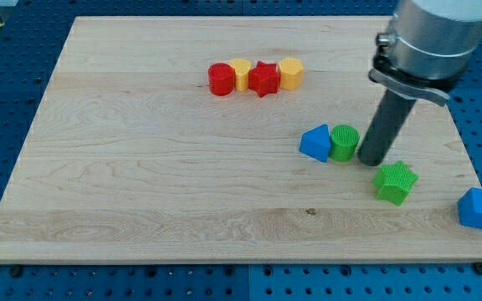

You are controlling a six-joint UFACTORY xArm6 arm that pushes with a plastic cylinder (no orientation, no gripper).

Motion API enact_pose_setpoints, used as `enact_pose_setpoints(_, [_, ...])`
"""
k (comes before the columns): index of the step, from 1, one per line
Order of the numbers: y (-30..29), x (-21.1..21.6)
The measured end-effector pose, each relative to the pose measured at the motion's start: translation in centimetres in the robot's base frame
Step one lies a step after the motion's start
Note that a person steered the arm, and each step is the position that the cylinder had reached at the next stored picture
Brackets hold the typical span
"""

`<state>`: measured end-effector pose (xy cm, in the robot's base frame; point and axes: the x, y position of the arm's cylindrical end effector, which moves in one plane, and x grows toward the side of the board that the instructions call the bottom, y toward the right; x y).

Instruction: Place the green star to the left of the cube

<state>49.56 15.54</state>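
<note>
The green star (395, 181) lies on the wooden board (141, 167) at the lower right, apart from the other blocks. The blue cube (481, 208) sits at the board's lower right corner, right of the star with a gap between them. My tip (370, 160) stands just up and left of the green star, right beside the green cylinder (344, 142). A blue triangular block (315, 143) touches the cylinder's left side.
A row of blocks lies near the view's top middle: red cylinder (220, 79), yellow block (241, 73), red star (264, 79), yellow hexagon (290, 73). The arm's grey body (433, 38) looms over the upper right.
</note>
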Motion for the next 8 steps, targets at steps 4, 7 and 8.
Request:
enact_pose_setpoints(4, [3.7,4.0])
enact_pose_setpoints(7, [4.7,4.8])
enact_pose_setpoints(8, [4.3,-0.5])
